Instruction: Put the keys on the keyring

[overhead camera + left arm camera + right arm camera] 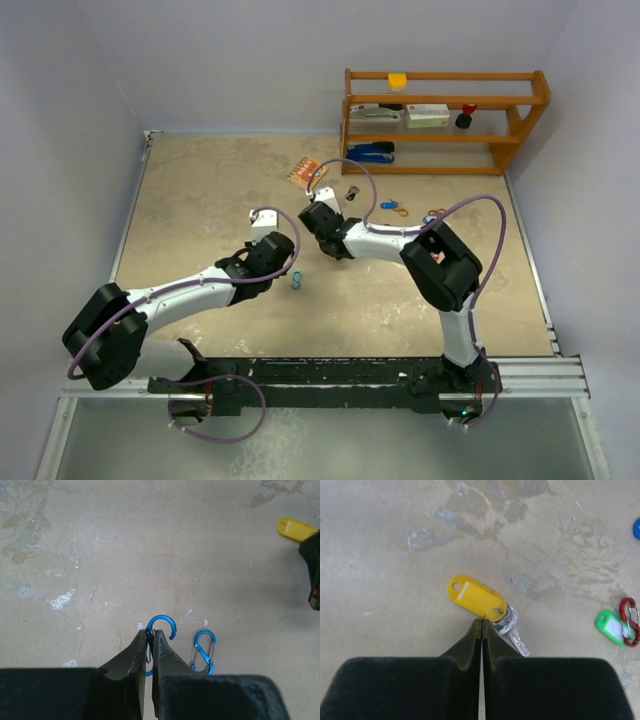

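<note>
My left gripper (pixel 150 632) is shut on a blue S-shaped clip (pixel 162 624) and holds it just above the table; it is hidden in the top view (pixel 288 266). A second blue S-clip (pixel 204 652) lies just to its right. My right gripper (pixel 482 621) is shut on the thin wire ring of a silver key (pixel 514 631) with a yellow tag (pixel 476 597), low over the table. The top view shows this gripper (pixel 318 220) mid-table. The yellow tag (pixel 295 528) shows at the far right of the left wrist view.
A green-tagged key (pixel 611 627) and a red clip (pixel 630 620) lie to the right of my right gripper. A black-tagged key (pixel 352 192) and a blue one (pixel 395 207) lie further back. A wooden shelf (pixel 445 120) stands at the back right, an orange object (pixel 305 172) near it.
</note>
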`<state>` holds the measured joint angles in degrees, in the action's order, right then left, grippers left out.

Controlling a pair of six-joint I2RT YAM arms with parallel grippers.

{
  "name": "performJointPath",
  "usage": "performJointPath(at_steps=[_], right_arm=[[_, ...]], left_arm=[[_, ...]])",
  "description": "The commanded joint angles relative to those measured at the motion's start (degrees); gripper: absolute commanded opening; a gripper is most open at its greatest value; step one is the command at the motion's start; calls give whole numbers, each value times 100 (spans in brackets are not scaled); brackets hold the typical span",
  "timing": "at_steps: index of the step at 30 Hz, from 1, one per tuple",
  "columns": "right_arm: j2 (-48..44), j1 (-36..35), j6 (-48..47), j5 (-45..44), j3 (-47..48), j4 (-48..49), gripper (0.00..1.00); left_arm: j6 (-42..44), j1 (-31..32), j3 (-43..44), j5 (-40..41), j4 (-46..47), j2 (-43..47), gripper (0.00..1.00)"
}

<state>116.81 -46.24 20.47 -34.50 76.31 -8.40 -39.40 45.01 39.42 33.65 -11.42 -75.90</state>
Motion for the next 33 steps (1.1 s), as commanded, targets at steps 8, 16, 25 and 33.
performJointPath(at_steps=[8,16,25,33], right_arm=[[-1651,-20,-501,768,-1061,962,0],[-2189,-17,-686,1269,-1481,1236,0],[-1530,-18,-627,1364,-888,486,39],[-1291,100,-711,1698,-839,649,59]], left_arm=[[87,-37,70,-49,262,84,0],[136,-37,90,-95,345,127,0],[141,-37,84,-85,355,130,0],[156,-37,57,-25,283,217,0]])
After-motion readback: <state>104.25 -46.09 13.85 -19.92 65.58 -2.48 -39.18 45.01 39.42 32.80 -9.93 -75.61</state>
